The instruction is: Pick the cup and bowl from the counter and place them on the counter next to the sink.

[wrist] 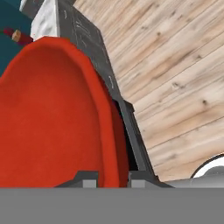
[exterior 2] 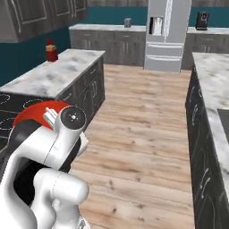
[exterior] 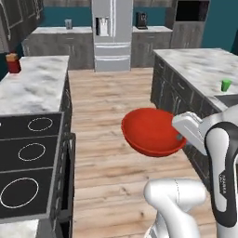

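The glossy red bowl (exterior: 151,131) hangs in the air above the wooden floor, between the two counters, with my gripper (exterior: 180,137) shut on its right rim. In the hand view the bowl (wrist: 52,118) stands tilted on edge, and its rim sits between the two fingertips of the gripper (wrist: 113,178). From the right base view, the bowl (exterior 2: 33,112) peeks out behind my arm. The small green cup (exterior: 226,85) stands upright on the right marble counter (exterior: 200,65), just beyond the dark sink (exterior: 228,99).
To the left are a black stovetop (exterior: 28,158) and a marble counter (exterior: 32,86) with a red canister (exterior: 13,62). A steel fridge (exterior: 111,32) stands at the back. Open wooden floor (exterior: 111,102) runs between the counters.
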